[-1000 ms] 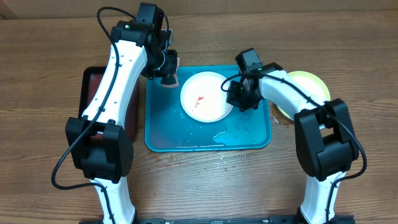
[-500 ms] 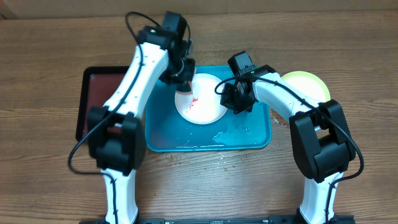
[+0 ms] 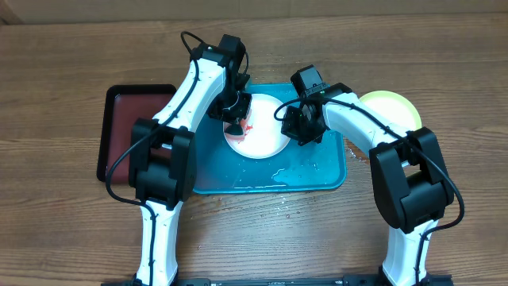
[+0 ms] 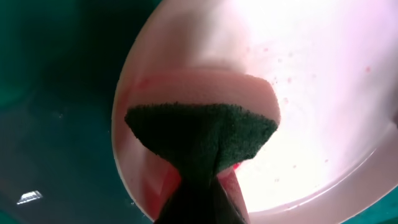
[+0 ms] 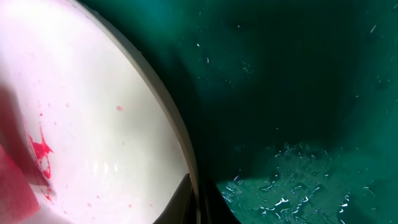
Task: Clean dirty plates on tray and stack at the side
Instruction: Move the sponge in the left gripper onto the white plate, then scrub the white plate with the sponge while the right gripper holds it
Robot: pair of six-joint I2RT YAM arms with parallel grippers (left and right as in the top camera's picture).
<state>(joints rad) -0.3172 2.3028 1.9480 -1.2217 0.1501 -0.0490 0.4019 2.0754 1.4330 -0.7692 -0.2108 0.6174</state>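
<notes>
Now scrubbing: the left gripper [image 3: 236, 125], clamped on the sponge [image 4: 205, 134], presses the white plate [image 3: 266, 141] at nine o'clock, while the right gripper [image 3: 300, 131] pinches its three o'clock rim. The next move probably calls for wiping across the red smear [image 5: 40, 152].

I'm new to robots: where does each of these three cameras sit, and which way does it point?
Overhead: fixed above the table, facing straight down; shows both arms, left gripper, right gripper, turquoise tray, white plate.
Left wrist: on the left arm, looking down at its pinched sponge on the plate; fingers hardly show.
Right wrist: on the right arm, facing the plate's rim; dark fingertips at bottom.
Shared: all three see the plate.
</notes>
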